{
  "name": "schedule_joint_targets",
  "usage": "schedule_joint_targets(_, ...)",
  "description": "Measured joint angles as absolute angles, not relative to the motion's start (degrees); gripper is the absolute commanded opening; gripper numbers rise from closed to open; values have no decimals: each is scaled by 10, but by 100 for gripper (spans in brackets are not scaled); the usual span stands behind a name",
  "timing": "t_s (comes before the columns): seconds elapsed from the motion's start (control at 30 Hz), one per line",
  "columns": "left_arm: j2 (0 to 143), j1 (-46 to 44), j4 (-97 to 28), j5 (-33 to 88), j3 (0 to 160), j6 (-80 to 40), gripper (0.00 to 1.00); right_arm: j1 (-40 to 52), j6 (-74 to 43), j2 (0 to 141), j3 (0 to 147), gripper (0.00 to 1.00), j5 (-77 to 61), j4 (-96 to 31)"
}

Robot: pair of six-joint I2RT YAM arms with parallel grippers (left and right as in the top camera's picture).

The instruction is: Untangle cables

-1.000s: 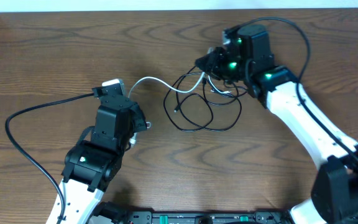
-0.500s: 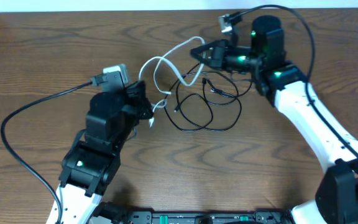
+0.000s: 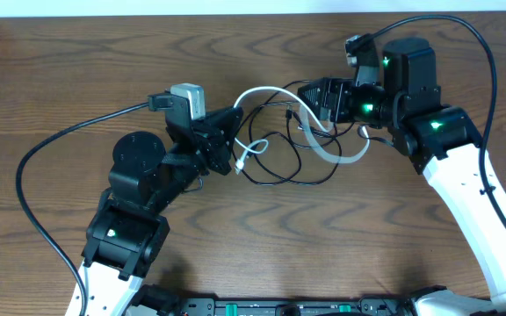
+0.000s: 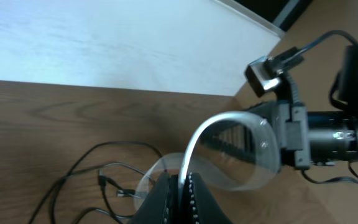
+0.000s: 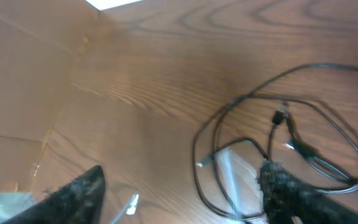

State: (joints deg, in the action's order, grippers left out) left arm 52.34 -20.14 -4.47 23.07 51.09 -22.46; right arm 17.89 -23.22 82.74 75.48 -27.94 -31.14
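Observation:
My left gripper (image 3: 227, 140) (image 4: 183, 186) is shut on the white cable (image 3: 271, 90) (image 4: 194, 140), which arcs up from its jaws and swings, blurred, toward the right arm. My right gripper (image 3: 316, 95) (image 5: 185, 196) hangs open, fingers wide apart, with nothing between them. It hovers over the thin black cables (image 3: 290, 167) (image 5: 278, 118), which lie in loose overlapping loops on the table. In the left wrist view the black cables (image 4: 104, 180) lie down to the left of the jaws. A blurred stretch of white cable (image 5: 229, 174) crosses the black loops in the right wrist view.
Thick black arm cables trail left of the left arm (image 3: 51, 154) and arch over the right arm (image 3: 464, 35). A white wall (image 3: 148, 7) bounds the table's far edge. A black rail (image 3: 279, 307) runs along the front edge.
My right gripper has opened and let go of the white cable, drawing back to the right. My left gripper has moved up and right, still holding the white cable, which now whips loose.

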Motion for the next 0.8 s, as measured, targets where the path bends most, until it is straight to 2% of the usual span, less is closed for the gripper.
schedule_joint_targets(0.23, 523, -201, -44, 242, 511, -225, 7, 158, -147, 828, 755, 76, -272, -323)
schedule_joint_targets(0.4, 519, -184, -44, 253, 515, -248, 7, 132, -42, 828, 755, 85, -342, -308)
schedule_joint_targets(0.53, 517, -152, -43, 275, 543, -286, 7, 133, 40, 828, 755, 87, -391, -321)
schedule_joint_targets(0.8, 511, -88, 25, 313, 570, -399, 7, 150, 109, 839, 755, 82, -470, -274)
